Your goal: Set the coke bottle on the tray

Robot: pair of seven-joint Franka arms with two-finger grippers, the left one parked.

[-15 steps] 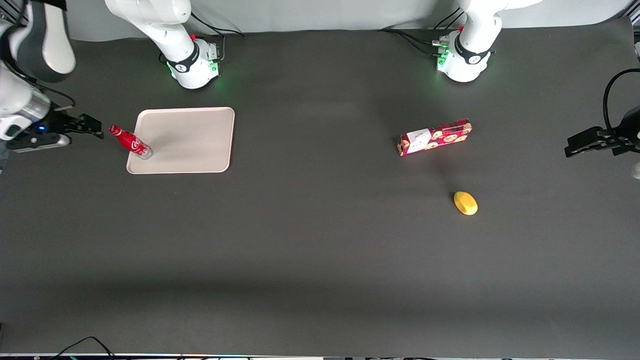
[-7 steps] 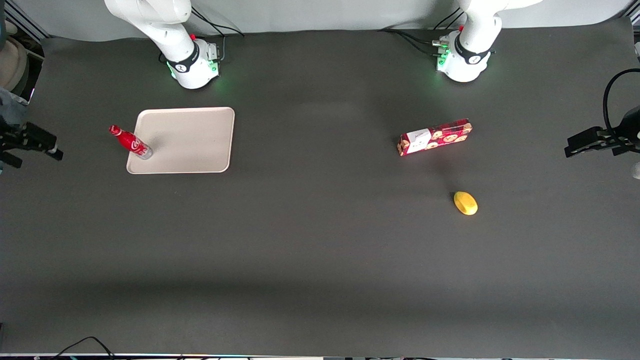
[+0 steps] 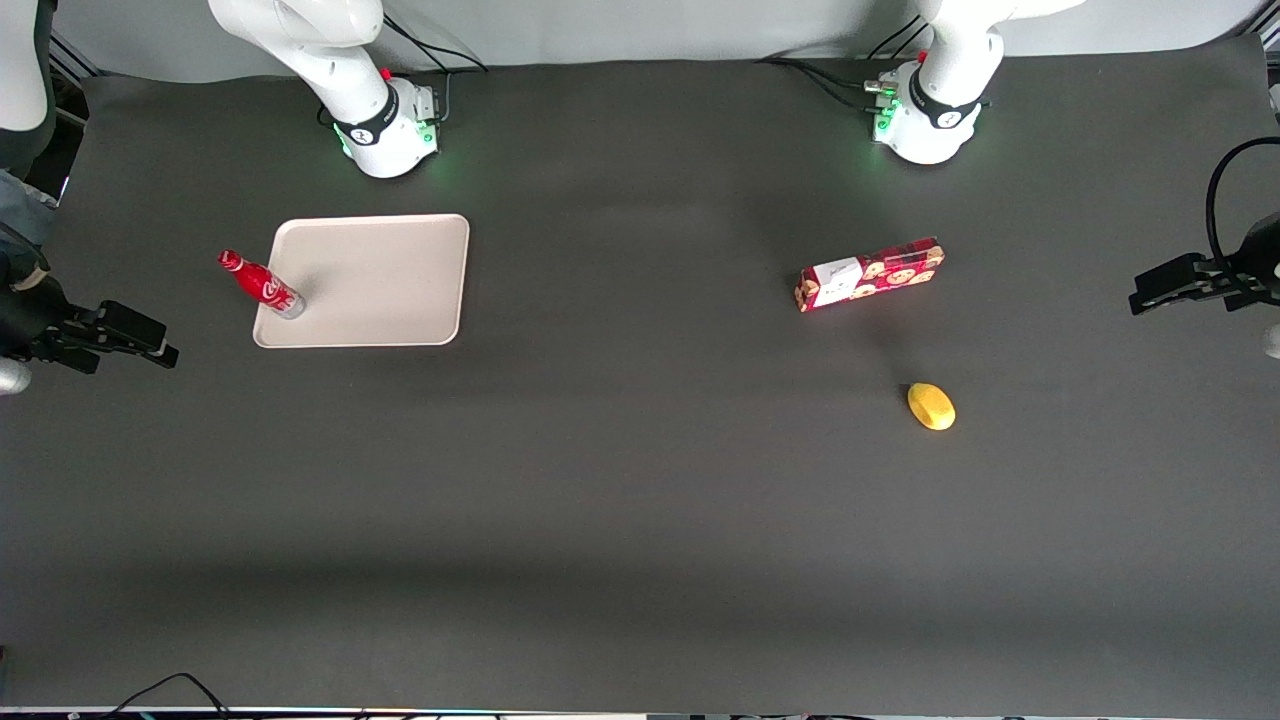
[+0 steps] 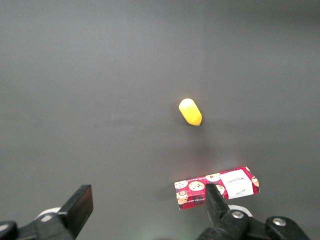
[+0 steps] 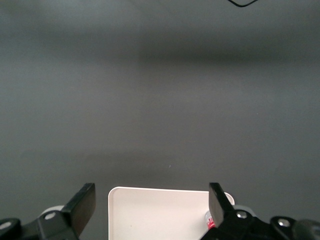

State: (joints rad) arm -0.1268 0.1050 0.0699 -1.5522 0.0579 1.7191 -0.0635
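The coke bottle [image 3: 262, 285] is standing on the tray [image 3: 380, 280], apparently at its rim; the pincer [image 3: 150, 345], wide open and empty, is backing away.

Soft, even light falls from overhead onto the matte dark table [image 3: 640, 480], with no glare. A broad darker band crosses the lower part of the front view. The tray [image 3: 400, 290] is the brightest patch and looks nearly washed out in the right wrist view. The box [image 3: 870, 274] and the yellow fruit [image 3: 931, 406] cast faint, blurred shadows. Green lamps glow on the arm bases [image 3: 385, 140]. The gripper [image 3: 160, 350], spread wide at the working arm's end of the table, shows as a dark shape with little detail.
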